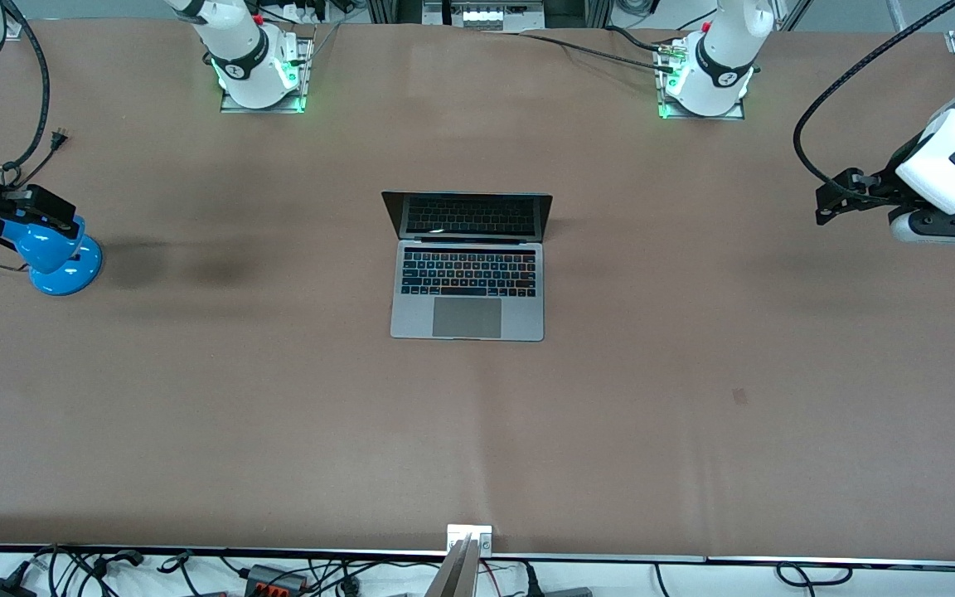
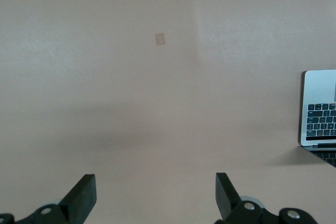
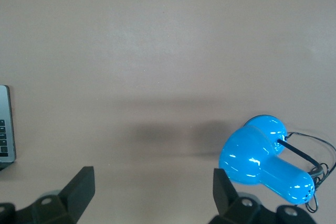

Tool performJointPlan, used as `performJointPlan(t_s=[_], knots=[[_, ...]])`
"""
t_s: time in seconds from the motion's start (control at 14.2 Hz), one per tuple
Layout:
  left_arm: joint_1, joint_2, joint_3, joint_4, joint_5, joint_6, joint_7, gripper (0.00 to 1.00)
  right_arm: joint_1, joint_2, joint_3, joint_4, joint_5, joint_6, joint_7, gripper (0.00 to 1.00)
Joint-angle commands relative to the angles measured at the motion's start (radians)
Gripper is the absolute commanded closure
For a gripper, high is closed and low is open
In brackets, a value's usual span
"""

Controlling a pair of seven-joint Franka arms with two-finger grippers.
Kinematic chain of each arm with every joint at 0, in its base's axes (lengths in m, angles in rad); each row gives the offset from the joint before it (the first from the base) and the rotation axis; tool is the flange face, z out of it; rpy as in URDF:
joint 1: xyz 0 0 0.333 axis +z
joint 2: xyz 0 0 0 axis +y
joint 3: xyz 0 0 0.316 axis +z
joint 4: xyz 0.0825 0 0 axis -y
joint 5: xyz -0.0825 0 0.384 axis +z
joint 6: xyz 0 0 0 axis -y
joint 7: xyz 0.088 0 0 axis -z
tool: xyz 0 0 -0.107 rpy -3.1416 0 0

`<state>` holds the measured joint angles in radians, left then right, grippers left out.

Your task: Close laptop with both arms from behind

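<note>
The silver-grey laptop stands open in the middle of the table, its dark screen upright and facing the front camera. An edge of it shows in the left wrist view and in the right wrist view. My left gripper hangs open over bare table at the left arm's end, well apart from the laptop, with nothing between its fingers. My right gripper hangs open at the right arm's end, over the table beside a blue lamp, its fingers empty too.
A blue desk lamp with a black cord stands under the right gripper. A loose power plug lies farther from the front camera than the lamp. A small tape patch marks the brown tabletop.
</note>
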<state>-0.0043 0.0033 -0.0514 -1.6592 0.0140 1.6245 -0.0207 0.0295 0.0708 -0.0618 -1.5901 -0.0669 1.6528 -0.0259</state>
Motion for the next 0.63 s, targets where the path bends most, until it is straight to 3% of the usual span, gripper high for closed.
performJointPlan(t_s=[0.0, 0.56], knots=[[0.003, 0.012, -0.002, 0.026, -0.006, -0.009, 0.015, 0.00, -0.002, -0.020, -0.003, -0.022, 0.012, 0.001, 0.000, 0.00], [0.000, 0.018, -0.002, 0.026, -0.009, -0.015, 0.015, 0.00, 0.032, 0.004, 0.007, -0.027, 0.016, -0.016, -0.003, 0.00]])
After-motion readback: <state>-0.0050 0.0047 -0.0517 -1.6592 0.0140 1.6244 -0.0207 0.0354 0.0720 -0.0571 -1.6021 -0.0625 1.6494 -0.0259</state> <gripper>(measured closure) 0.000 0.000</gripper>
